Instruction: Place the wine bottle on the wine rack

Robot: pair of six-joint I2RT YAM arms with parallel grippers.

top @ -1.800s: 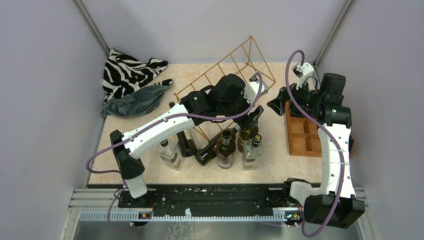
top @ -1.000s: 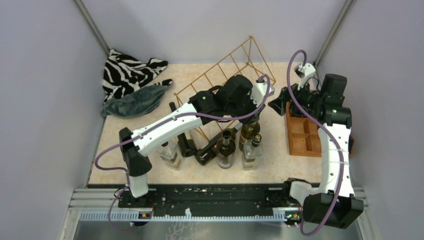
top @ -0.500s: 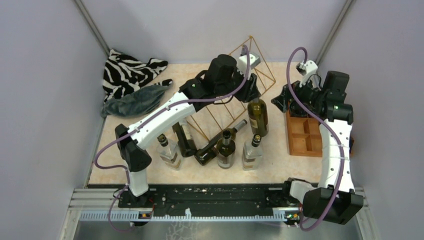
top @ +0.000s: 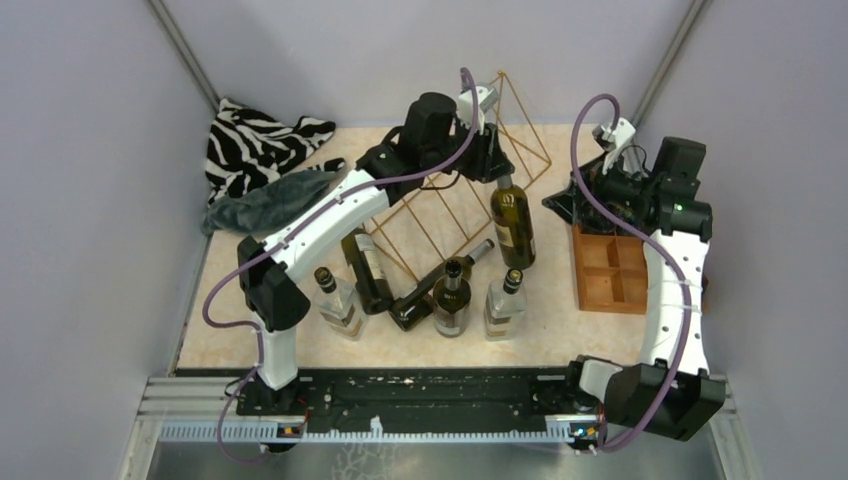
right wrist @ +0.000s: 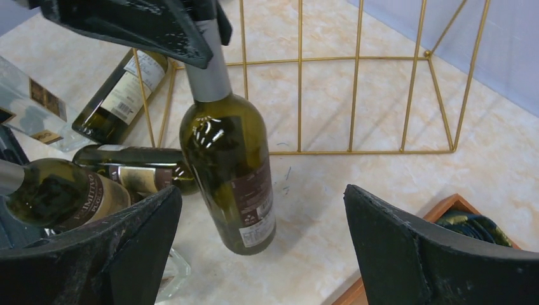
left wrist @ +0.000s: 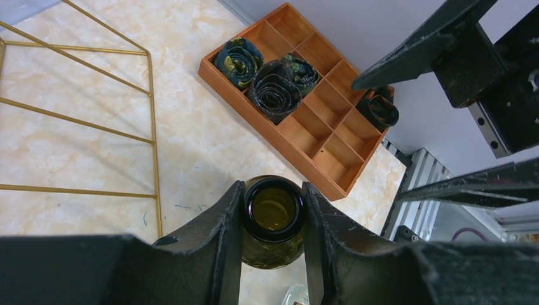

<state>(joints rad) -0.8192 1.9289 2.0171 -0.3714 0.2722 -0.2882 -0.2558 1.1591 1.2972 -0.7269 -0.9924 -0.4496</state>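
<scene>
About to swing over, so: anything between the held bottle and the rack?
Nothing visible. The wine bottle hangs from the left gripper beside the wine rack; the other bottles sit nearer the arms.

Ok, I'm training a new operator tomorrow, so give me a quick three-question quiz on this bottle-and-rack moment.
1. True or false: the wine bottle already rests in the wine rack.
2. The left pincer grips the bottle by its: A neck, B label, C base?
3. Fill in: the right pincer stands ___.
Key: 1 false, it is held outside the rack; 2 A; 3 open.
</scene>
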